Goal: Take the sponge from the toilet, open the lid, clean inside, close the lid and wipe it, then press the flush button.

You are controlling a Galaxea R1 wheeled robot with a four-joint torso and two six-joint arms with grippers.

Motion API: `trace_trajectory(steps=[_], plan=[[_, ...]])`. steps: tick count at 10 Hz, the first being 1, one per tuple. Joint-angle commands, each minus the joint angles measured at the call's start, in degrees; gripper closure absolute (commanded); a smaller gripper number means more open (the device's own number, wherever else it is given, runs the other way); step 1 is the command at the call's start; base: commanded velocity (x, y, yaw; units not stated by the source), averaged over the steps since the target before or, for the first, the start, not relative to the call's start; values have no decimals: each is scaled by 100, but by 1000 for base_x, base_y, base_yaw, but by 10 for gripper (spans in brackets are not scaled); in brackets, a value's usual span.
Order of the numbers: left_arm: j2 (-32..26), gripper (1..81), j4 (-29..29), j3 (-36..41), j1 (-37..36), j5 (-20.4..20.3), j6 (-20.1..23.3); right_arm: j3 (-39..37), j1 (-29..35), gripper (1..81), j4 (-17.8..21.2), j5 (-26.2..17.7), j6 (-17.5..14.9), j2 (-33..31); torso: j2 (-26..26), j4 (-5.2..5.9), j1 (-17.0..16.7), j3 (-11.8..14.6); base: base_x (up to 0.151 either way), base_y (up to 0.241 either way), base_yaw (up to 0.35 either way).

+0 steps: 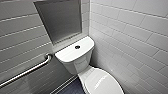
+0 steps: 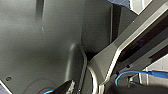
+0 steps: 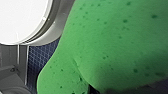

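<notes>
The white toilet (image 1: 75,60) stands in the corner, and the dark round flush button (image 1: 77,47) sits on top of its cistern. Its oval lid (image 1: 105,83) is down, at the lower edge of the head view. The bright green sponge (image 3: 112,45) looms very close in the right wrist view, with my right gripper shut on it. Beside the sponge, that view shows the white lid (image 3: 22,20) with its grey rim. In the left wrist view the left arm is close against the robot's own dark body panels, and the gripper is open and holds nothing.
A metal grab bar (image 1: 27,71) runs along the tiled left wall. A recessed grey panel (image 1: 60,18) sits above the cistern. The white tiled right wall (image 1: 130,37) stands close to the toilet. Dark blue tiled floor (image 3: 40,57) lies beside the bowl.
</notes>
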Motion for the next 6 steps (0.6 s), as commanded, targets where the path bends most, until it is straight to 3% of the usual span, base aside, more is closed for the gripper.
trace_trajectory(steps=[1,2,3,4,6], plan=[[-229,10,47,388,-29,420,45,344,-928,811,-57,836,-19,-294,0,0,0,0,0,0,0],[-246,10,56,423,-56,420,45,169,-1299,811,-57,1232,-27,-75,0,0,0,0,0,0,0],[-229,10,64,423,-73,429,54,20,-1561,811,-74,1505,-45,127,573,0,-369,0,0,0,0],[-229,10,73,423,-91,429,54,-103,-1738,811,-74,1559,-45,303,610,0,-393,0,0,0,0],[-176,10,82,397,-126,446,62,-480,-1994,811,-83,1559,-106,751,916,0,-590,375,0,0,0]])
